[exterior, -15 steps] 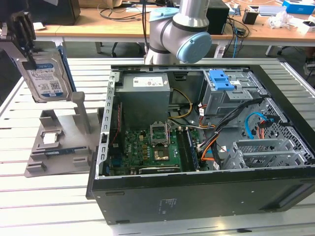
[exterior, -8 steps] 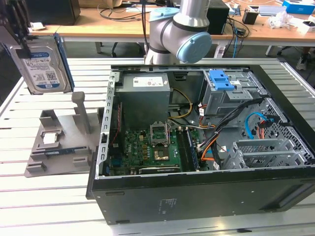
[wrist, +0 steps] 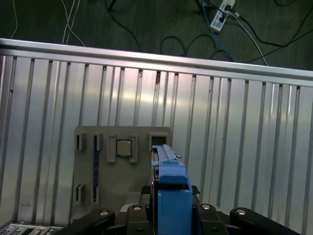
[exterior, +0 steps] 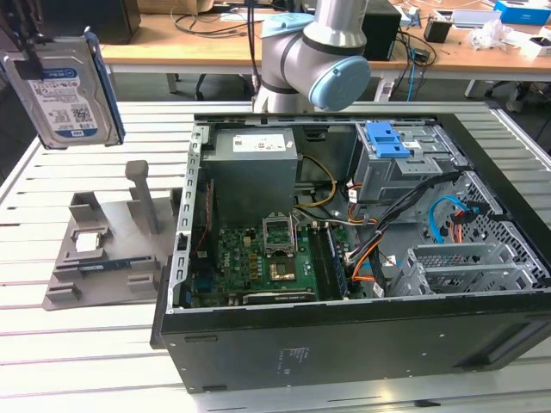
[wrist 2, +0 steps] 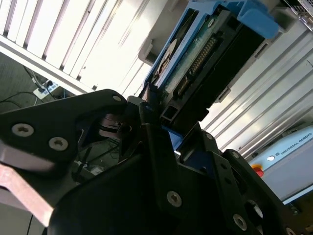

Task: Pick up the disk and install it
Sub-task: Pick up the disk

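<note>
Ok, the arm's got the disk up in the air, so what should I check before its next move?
1. Grip on the disk: ok. In both wrist views the gripper is clamped on it.
2. Disk free of the grey holder: ok, it hangs above it.
3. Computer case open: ok.
4. Free slot in the drive cage: cannot tell.
5. Way past the cables: cannot tell; a black bundle runs close beside the cage.
</note>
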Controlling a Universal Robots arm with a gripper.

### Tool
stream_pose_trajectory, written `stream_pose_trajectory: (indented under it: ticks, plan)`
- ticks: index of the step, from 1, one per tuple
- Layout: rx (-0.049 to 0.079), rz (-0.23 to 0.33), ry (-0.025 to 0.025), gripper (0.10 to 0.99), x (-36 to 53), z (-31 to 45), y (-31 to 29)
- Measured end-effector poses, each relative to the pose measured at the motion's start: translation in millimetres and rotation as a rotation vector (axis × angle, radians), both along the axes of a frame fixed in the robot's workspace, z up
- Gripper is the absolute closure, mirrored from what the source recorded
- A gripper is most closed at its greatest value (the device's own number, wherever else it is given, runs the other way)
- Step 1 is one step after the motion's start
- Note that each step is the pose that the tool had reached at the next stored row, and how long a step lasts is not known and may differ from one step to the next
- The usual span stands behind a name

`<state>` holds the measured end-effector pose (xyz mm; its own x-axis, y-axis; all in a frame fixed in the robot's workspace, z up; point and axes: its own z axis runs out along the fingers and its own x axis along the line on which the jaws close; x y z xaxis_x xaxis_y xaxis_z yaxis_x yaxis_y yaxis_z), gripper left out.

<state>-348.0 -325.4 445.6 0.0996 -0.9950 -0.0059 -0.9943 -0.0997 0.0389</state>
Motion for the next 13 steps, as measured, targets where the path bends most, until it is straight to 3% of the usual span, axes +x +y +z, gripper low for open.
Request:
stream_pose_trajectory:
  ticks: [10,13]
  plan:
    - [0.000,0.000,-0.0001,0.718,0.0,30.1,0.0]
    - [0.000,0.000,0.0001,0.718,0.0,42.2,0.1]
